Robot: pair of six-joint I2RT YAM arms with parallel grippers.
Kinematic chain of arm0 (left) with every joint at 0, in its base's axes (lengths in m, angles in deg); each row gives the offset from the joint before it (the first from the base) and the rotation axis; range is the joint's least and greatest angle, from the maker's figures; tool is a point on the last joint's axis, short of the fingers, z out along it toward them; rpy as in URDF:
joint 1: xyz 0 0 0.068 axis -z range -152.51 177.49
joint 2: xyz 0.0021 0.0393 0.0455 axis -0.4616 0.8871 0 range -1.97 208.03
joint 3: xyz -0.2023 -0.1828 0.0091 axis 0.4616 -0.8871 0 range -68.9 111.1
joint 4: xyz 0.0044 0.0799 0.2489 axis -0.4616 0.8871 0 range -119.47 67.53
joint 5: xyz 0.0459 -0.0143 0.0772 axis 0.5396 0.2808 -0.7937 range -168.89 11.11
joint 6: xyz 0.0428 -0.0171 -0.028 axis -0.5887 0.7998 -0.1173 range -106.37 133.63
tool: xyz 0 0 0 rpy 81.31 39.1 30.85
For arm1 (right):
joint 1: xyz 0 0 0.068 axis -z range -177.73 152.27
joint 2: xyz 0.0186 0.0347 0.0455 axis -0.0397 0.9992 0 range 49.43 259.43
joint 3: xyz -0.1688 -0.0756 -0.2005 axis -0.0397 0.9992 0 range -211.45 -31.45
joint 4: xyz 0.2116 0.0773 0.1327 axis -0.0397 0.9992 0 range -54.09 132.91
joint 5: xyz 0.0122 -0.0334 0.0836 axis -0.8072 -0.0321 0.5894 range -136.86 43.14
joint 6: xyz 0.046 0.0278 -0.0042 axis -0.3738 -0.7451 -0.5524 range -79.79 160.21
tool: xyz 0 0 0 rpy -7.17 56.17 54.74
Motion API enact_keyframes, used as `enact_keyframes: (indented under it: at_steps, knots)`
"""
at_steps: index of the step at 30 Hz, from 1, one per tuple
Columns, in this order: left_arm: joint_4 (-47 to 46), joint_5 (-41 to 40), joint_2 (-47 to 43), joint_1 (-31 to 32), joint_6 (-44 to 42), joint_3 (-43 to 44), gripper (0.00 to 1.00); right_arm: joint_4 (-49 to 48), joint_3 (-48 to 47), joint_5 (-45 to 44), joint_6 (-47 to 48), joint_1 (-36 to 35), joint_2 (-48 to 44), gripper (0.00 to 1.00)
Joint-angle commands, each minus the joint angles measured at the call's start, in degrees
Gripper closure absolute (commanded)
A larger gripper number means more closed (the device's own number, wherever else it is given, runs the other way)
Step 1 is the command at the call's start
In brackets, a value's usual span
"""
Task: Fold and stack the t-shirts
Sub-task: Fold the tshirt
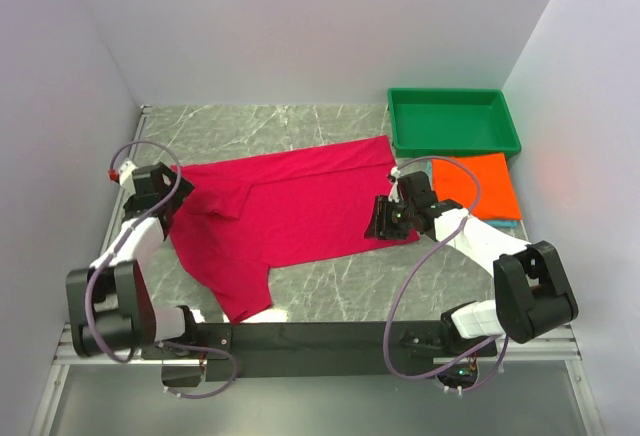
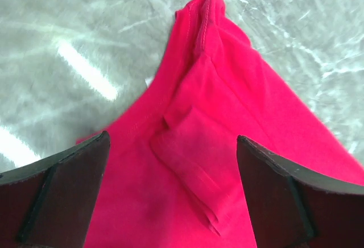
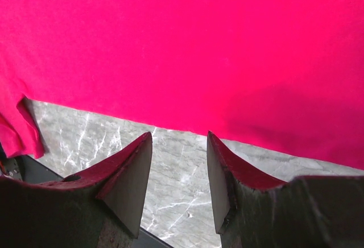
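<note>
- The crimson-pink t-shirt (image 1: 300,206) lies spread on the marble table (image 1: 260,126). It reaches from beneath the left gripper (image 1: 155,191) to the tips of the right gripper (image 1: 392,218). One sleeve (image 1: 245,291) juts back toward the arm bases.
- Directly under the left gripper (image 2: 173,145) the cloth is rumpled. A small doubled-over flap (image 2: 187,162) lies between its fingers (image 2: 57,197), and a stitched edge (image 2: 202,26) runs ahead of them to a raised point. The jaws stand wide apart, with no cloth caught in them.
- Ahead of that gripper, and to both sides of the point, the marble is bare.
- The right gripper (image 3: 179,162) has its fingers (image 3: 125,185) parted, and only marble shows in the gap. The shirt's straight hem (image 3: 170,128) crosses just beyond the tips (whether they touch it, I cannot tell).
- Behind the right gripper's wrist, on its outer side, the orange t-shirt (image 1: 478,186) lies folded square. A sliver of the teal t-shirt (image 1: 505,223) shows under its near edge.
- The green tray (image 1: 455,150) sits just past the orange square, touching or nearly touching the crimson shirt's far corner.
- A bare strip of marble runs between the hem and the black base rail (image 1: 300,336). A narrower strip lies beyond the shirt toward the back wall.
</note>
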Motion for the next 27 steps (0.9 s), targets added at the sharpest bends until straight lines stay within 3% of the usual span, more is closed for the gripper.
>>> enact_keyframes:
  at_steps: [1, 9, 17, 27]
  knots:
    - [-8.67, 6.44, 3.83, -1.23, -7.31, 0.95, 0.02, -2.09, 0.63, 0.9, 0.72, -0.18, -2.21, 0.5]
    - [-7.1, 13.83, 13.42, -1.32, -10.57, 6.75, 0.1, -2.27, 0.98, 0.82, 0.72, -0.18, -2.74, 0.5]
    - [-3.41, 14.98, 10.52, -1.32, -8.2, 6.14, 0.33, -2.36, 1.07, 0.9, 0.64, -0.18, -2.65, 0.5]
    - [-4.02, 13.66, 13.77, -1.32, -11.09, 6.14, 0.28, -2.36, 1.42, 0.73, 0.64, -0.27, -3.62, 0.5]
